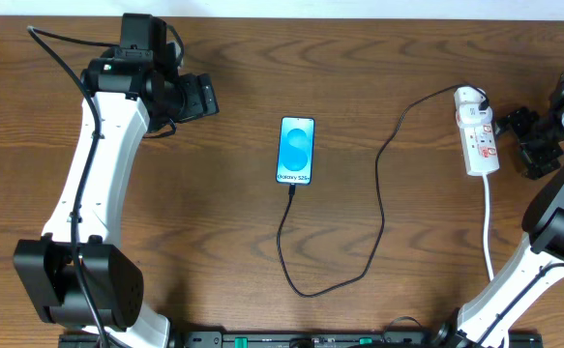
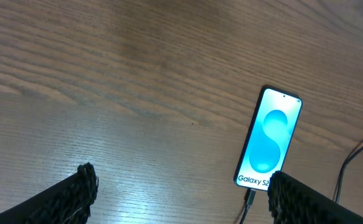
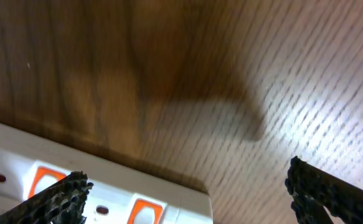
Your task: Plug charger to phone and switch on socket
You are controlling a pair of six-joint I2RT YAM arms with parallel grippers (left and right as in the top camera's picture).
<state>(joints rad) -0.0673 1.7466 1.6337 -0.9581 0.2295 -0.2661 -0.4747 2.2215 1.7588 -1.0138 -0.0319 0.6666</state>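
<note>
The phone [image 1: 296, 151] lies flat, screen up, near the middle of the tabletop [image 1: 214, 222], its long side running away from the robot. The charger [image 1: 382, 208] is a thin black cable. Its plug [image 2: 250, 198] meets the phone's near edge, and from there the cable loops toward the robot, swings right and climbs to the white adapter [image 1: 469, 96], which sits at the far end of the socket [image 1: 480, 140]. The socket is well to the right of the phone and lies roughly parallel to it, with a thick white cord [image 1: 489, 227] trailing from its near end toward the robot. The right wrist view shows two orange-red switches [image 3: 43, 178] on the socket's white face, but their position cannot be read. The left pincer [image 1: 207, 97] is spread wide, holds nothing, and sits off to the left of the phone and farther from the robot, apart from it. In the left wrist view the phone shows right of centre, ahead of the tip of its right finger. The right pincer [image 1: 517, 138] is also spread and empty, just beside the socket's right edge. Its wrist view shows the socket's edge below and to the left, and whether it touches cannot be told.
</note>
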